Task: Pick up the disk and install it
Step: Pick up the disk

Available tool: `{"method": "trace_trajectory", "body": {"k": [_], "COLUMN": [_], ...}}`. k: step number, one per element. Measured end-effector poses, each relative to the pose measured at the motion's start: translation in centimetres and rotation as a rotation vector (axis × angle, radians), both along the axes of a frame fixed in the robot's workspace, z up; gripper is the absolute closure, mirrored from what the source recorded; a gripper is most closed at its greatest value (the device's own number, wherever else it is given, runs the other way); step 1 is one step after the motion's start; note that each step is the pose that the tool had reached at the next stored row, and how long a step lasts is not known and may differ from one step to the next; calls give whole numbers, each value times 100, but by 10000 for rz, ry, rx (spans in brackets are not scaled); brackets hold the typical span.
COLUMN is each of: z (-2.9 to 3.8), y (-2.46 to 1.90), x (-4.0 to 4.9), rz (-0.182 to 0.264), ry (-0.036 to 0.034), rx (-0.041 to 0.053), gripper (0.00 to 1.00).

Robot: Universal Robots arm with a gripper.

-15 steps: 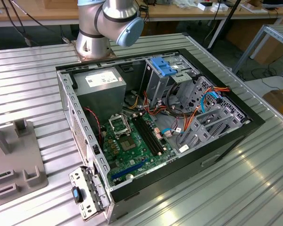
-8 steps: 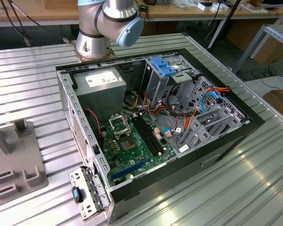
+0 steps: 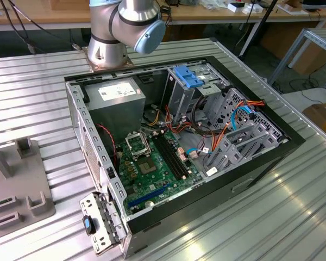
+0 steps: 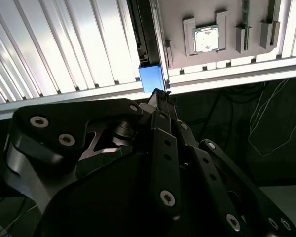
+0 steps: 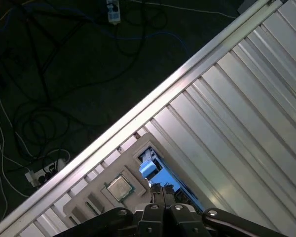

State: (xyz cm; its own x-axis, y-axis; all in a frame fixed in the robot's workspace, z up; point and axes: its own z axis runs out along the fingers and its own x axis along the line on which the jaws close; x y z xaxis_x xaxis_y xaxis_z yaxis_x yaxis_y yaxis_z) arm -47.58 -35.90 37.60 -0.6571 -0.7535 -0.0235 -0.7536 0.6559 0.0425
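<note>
Gripper (image 4: pixel 161 94) pointing down, close over blue end of disk (image 4: pixel 149 79).

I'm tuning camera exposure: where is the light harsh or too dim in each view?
Second wrist view: the ribbed aluminium table glares almost white, while the black gripper lies in deep shadow. First wrist view: the table is bright, the cable-strewn floor nearly black, yet the disk with bright blue plastic rails shows its colour. Exterior view: even light on the open black computer case.
</note>
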Motion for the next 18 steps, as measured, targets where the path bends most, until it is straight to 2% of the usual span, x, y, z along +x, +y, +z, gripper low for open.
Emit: {"method": "trace_trajectory", "body": {"k": [3,6,12,13,14,16,17,18], "z": [0,-1,-8,-13,-15,-18,-18,-19], "y": [0,0,0,0,0,0,0,0], "x": [0,0,0,0,0,0,0,0], "rz": [26,372,1713,2268,2601,2993,3503,3686], "ry": [0,-1,-1,-1,-1,0,0,-1], "rx": [0,0,0,0,0,0,0,0], "gripper": [89,89,89,89,89,89,89,89]}}
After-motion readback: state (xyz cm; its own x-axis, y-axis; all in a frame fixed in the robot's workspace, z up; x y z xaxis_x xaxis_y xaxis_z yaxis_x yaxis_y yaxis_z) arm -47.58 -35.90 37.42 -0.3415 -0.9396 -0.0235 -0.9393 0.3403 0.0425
